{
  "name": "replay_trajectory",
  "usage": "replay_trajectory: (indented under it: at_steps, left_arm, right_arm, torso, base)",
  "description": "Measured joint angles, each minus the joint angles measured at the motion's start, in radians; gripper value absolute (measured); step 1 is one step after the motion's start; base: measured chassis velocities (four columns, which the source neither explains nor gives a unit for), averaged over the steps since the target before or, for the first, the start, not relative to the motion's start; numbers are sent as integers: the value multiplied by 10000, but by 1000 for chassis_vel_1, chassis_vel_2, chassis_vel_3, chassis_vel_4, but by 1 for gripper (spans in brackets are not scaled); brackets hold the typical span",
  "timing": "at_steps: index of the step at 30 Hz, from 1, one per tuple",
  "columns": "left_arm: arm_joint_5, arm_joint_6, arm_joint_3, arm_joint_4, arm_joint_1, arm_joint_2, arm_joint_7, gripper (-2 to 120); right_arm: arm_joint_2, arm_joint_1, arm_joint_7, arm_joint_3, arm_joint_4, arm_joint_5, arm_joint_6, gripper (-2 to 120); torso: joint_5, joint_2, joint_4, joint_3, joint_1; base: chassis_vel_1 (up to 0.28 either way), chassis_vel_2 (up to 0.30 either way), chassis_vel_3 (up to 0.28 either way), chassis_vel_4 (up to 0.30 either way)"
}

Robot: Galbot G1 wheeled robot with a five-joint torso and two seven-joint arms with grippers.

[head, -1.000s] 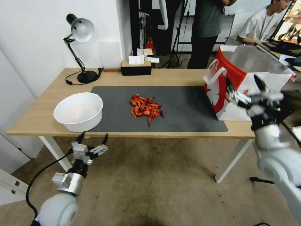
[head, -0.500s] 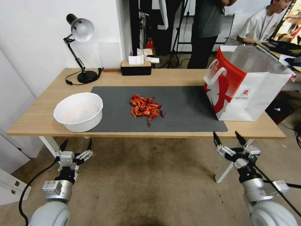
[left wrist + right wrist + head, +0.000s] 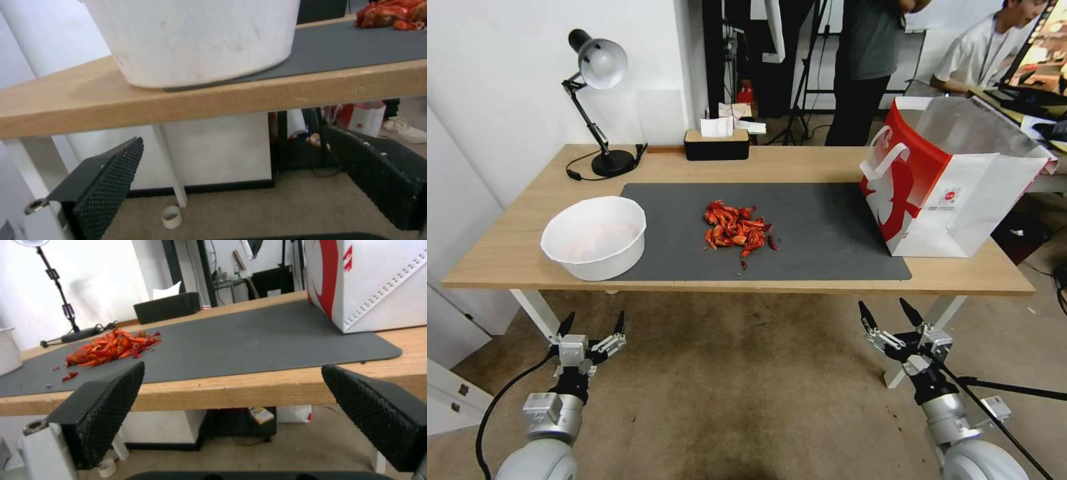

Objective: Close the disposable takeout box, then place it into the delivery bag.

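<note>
**Head view: both arms parked below the table edge**

Head view shows left gripper (image 3: pixel 592 325) at seven o'clock and right gripper (image 3: pixel 889 315) at five o'clock, fingers spread, empty. No clear takeout box lies on the dark grey mat (image 3: pixel 820 233); presumably it sits inside the red-and-white paper delivery bag (image 3: pixel 954 200) at two o'clock. Half a second ago both grippers hung slightly higher.

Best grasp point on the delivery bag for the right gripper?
Probably the white flat handle on the red panel of the delivery bag. It loops off the wall just under the open top. Come from the mat side and pinch across the flat strap. The right gripper hangs open below the table edge.
</note>
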Motion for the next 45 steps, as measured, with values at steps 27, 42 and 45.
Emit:
replay_trajectory:
  at_steps: [27, 42, 45]
  left_arm:
    - [-53, -114, -63, 62, 6, 0, 16, 100]
    - [-54, -114, -60, 61, 6, 0, 16, 100]
    - [-53, -113, -59, 59, 5, 0, 16, 100]
  right_arm:
    - [33, 2, 29, -25, -18, 79, 20, 100]
    - [32, 4, 41, -15, -8, 77, 18, 100]
    - [31, 4, 43, -15, -7, 76, 18, 100]
  torso:
    - [-1, 0, -1, 0, 0]
    - [-1, 0, -1, 0, 0]
    - [-1, 0, -1, 0, 0]
  base:
    - [0, 0, 0, 0]
    - [0, 0, 0, 0]
    - [0, 0, 0, 0]
